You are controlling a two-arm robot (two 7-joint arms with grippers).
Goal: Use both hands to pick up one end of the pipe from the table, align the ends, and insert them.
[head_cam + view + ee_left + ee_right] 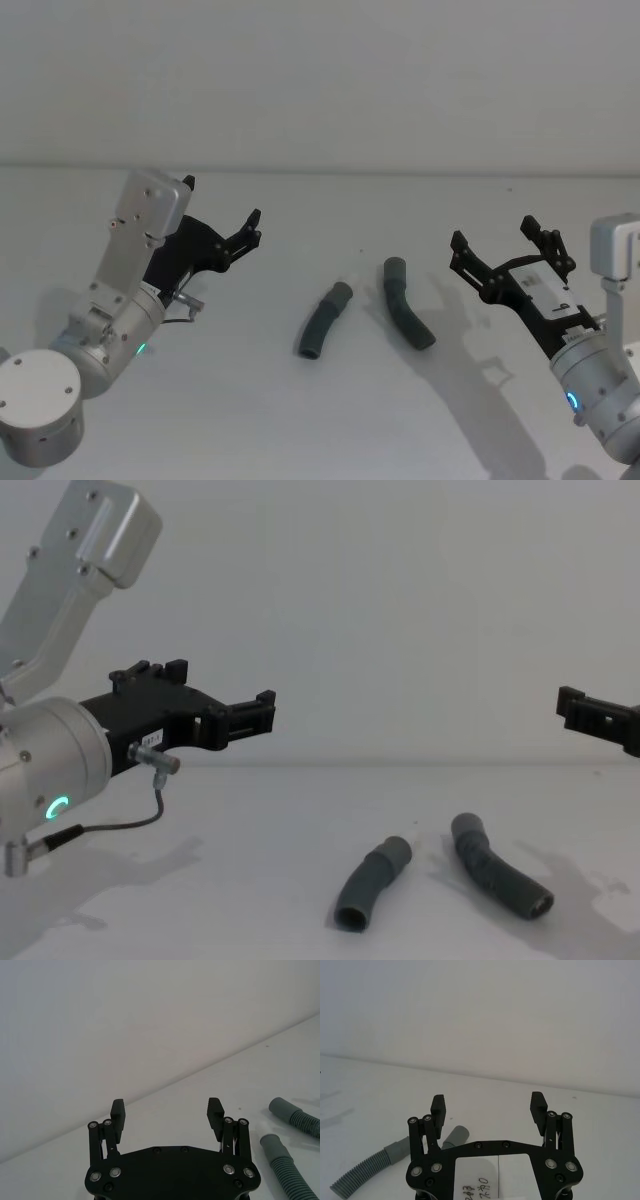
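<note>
L gripper (166, 1107), R gripper (488, 1101) spread

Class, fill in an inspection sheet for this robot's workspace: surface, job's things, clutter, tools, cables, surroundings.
Surface: table, white, matte and flat.
Job's things: left hose and right hose lie mid-table, apart, not joined.
Clutter: nothing seen.
Tools: left tool open, raised to the left of the hoses; right tool open, raised to their right; neither holds anything.
Cables: thin grey cable loops by the left arm's wrist.
Surroundings: plain white wall behind the table.
</note>
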